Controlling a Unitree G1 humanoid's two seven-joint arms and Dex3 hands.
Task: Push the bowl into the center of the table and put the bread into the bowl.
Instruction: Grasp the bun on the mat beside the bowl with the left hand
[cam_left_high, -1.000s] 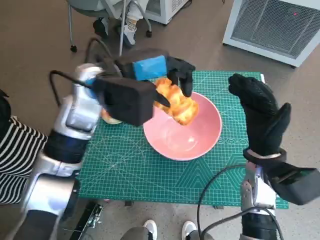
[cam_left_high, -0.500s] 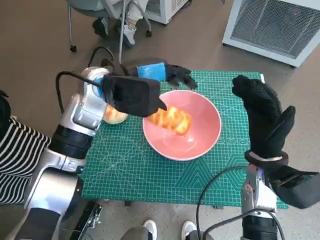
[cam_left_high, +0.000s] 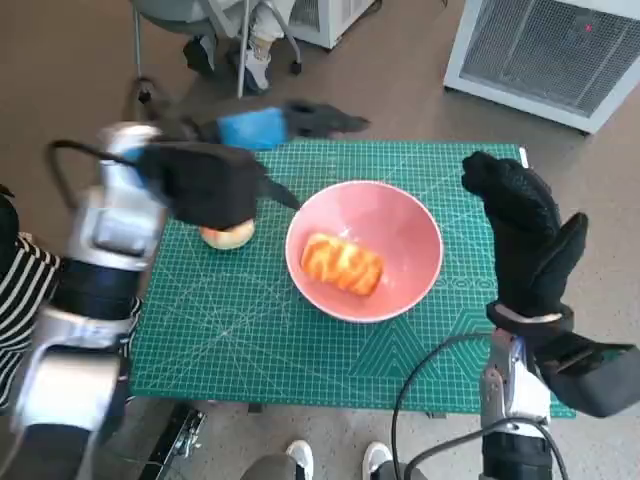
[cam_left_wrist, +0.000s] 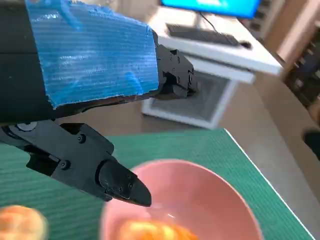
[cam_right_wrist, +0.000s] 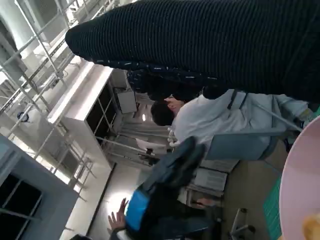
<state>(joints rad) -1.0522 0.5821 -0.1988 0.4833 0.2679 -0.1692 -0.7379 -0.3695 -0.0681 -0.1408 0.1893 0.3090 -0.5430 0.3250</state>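
The pink bowl (cam_left_high: 365, 250) stands near the middle of the green cutting mat (cam_left_high: 260, 330), and the golden bread (cam_left_high: 343, 262) lies inside it. In the left wrist view the bowl (cam_left_wrist: 210, 195) and the bread (cam_left_wrist: 152, 232) sit below the black fingers. My left hand (cam_left_high: 285, 123) is raised behind the bowl's far left side, blurred, fingers apart and holding nothing. My gloved right hand (cam_left_high: 520, 235) hovers to the right of the bowl with fingers spread and nothing in it. In the right wrist view the glove (cam_right_wrist: 210, 45) crosses the picture's top and the bowl's rim (cam_right_wrist: 300, 185) shows.
A second round piece of bread (cam_left_high: 228, 235) lies on the mat left of the bowl. A white appliance (cam_left_high: 550, 50) stands behind the table at the right, chair legs (cam_left_high: 240, 50) at the back. A person in a striped sleeve (cam_left_high: 20, 310) sits at the left; shoes (cam_left_high: 335, 458) show at the front edge.
My left hand let go of the bread, which dropped into the bowl, then drew back up and to the left. The right hand has barely moved.
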